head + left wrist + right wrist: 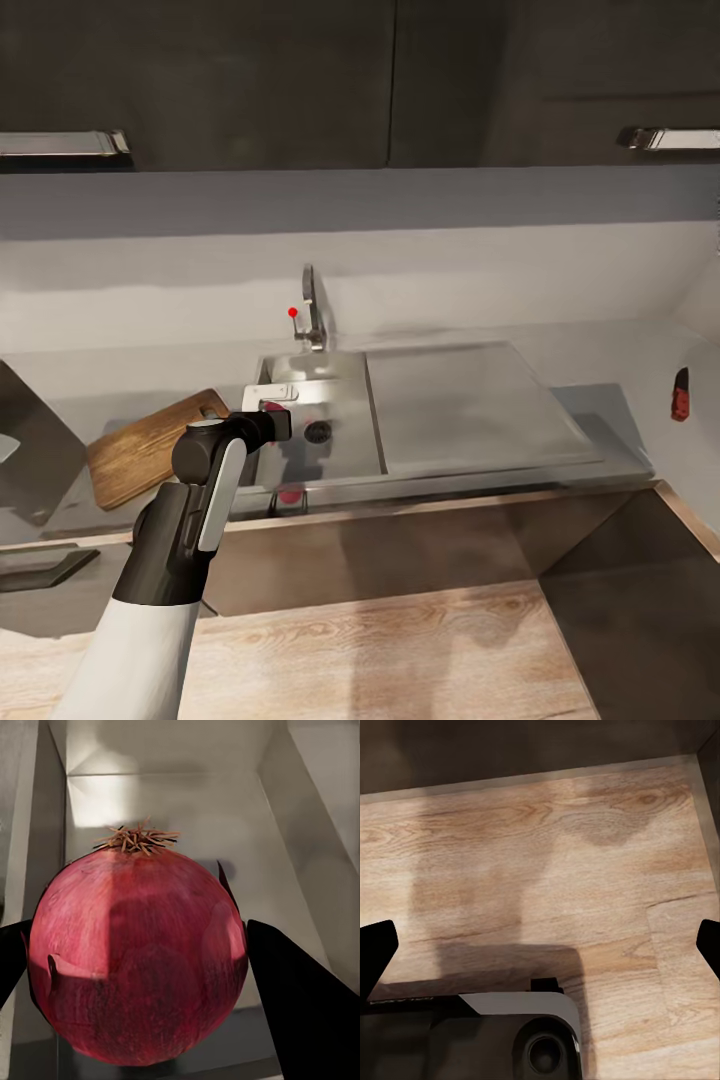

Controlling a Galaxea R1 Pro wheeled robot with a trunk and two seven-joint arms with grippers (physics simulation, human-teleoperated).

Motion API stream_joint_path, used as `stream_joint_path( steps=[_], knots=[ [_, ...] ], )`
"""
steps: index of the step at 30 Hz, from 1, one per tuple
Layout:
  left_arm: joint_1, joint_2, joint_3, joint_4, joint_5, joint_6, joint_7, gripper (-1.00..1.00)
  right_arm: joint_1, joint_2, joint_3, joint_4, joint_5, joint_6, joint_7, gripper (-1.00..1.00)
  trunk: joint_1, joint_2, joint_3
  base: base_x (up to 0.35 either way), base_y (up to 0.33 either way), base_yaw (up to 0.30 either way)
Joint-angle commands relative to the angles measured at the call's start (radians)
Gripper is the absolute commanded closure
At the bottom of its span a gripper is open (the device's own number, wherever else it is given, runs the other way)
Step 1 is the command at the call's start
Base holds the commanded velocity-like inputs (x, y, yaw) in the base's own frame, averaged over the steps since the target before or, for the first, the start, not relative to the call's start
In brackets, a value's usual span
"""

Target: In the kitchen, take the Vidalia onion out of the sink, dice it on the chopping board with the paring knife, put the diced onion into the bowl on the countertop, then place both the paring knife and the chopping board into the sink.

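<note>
Onion position is the key relation: Vidalia onion (139,956) sits squarely between the left hand (139,967) fingers inside the sink (345,375), root tuft pointing away from the wrist. Fingers flank it closely on both sides; actual contact can't be told. Left arm is the near one; right hand (540,945) hangs spread wide and empty over wood floor. Chopping board (150,445) lies on the grey counter (590,405) just left of the basin, so likely a short lift left.
</note>
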Motion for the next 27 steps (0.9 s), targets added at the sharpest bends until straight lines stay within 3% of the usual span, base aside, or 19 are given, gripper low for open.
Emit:
stream_joint_path(
  steps=[1,12,27],
  knots=[
    [-0.001,0.0,-0.001,-0.001,0.011,0.003,0.01,1.0,0.0,0.0,0.001,0.0,0.0,-0.002,-0.004,-1.0,0.001,-0.002,0.0,0.0,0.0,0.0],
    [-0.001,0.0,-0.001,-0.001,0.011,0.003,0.009,1.0,0.0,0.0,0.001,-0.001,0.0,-0.002,-0.004,-1.0,0.001,-0.002,0.017,0.0,0.015,0.0],
    [-0.001,0.002,-0.001,-0.001,0.011,0.003,0.009,1.0,-0.001,0.0,0.001,0.0,0.0,-0.002,-0.004,-1.0,0.001,-0.002,0.041,0.0,0.218,0.0]
  ],
)
